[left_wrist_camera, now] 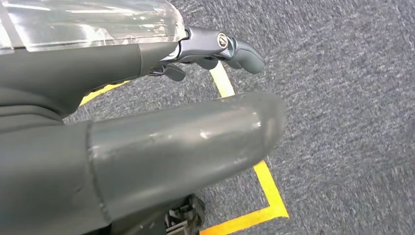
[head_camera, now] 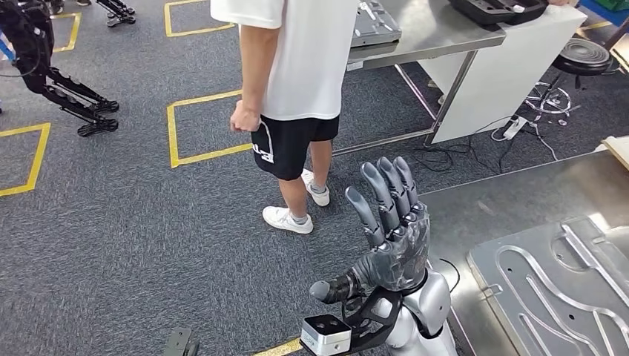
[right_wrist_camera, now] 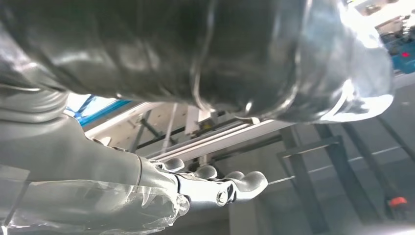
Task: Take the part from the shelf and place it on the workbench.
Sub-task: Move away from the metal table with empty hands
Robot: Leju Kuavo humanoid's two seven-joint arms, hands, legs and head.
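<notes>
A flat grey metal part (head_camera: 552,289) with curved grooves lies on the steel workbench (head_camera: 489,208) at the lower right of the head view. My right hand (head_camera: 389,230) is raised just left of the part, at the bench's far left corner, fingers straight and spread, holding nothing. In the right wrist view its fingers (right_wrist_camera: 222,186) stretch out empty toward a distant table frame. My left hand (left_wrist_camera: 161,142) hangs over the carpet with its fingers (left_wrist_camera: 230,49) extended and nothing in them.
A person (head_camera: 297,81) in a white shirt and black shorts stands on the carpet ahead. Behind them a steel table (head_camera: 430,30) carries another metal part (head_camera: 374,26) and a black tray (head_camera: 497,9). Cables (head_camera: 512,130) and a stool (head_camera: 584,53) lie beyond; another robot's legs (head_camera: 70,93) stand far left.
</notes>
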